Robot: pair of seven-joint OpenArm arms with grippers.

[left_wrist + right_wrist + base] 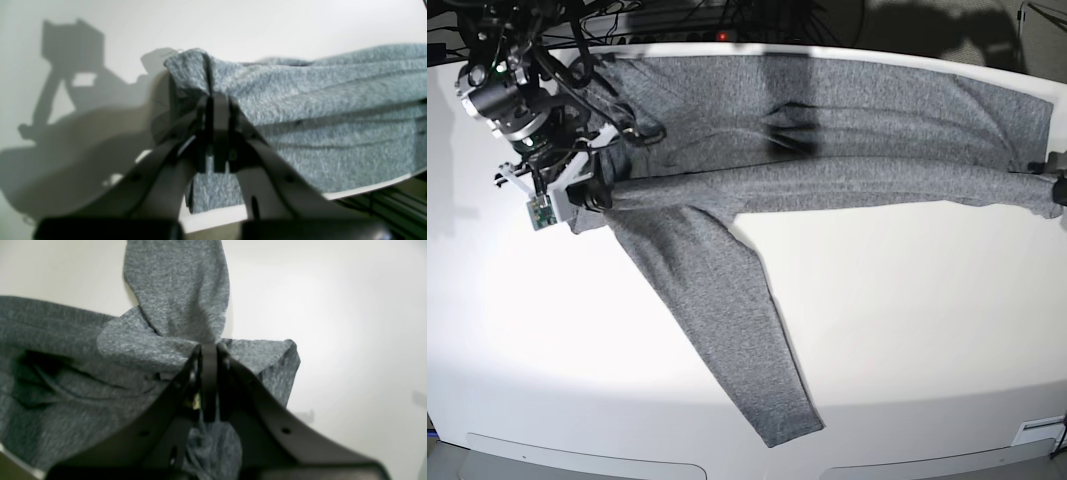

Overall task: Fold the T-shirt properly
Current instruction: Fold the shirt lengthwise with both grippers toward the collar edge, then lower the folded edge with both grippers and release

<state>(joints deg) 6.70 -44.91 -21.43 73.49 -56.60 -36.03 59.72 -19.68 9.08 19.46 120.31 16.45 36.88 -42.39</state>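
Early stage: T-shirt lies along counter far edge, one sleeve trailing unfolded. Left tool and right tool both clamped on fabric.

The right arm was black and silver metal hung with loose black cables, a small green circuit board beside its white wrist bracket. Both grippers had dark, matte fingers dotted with small screw holes.
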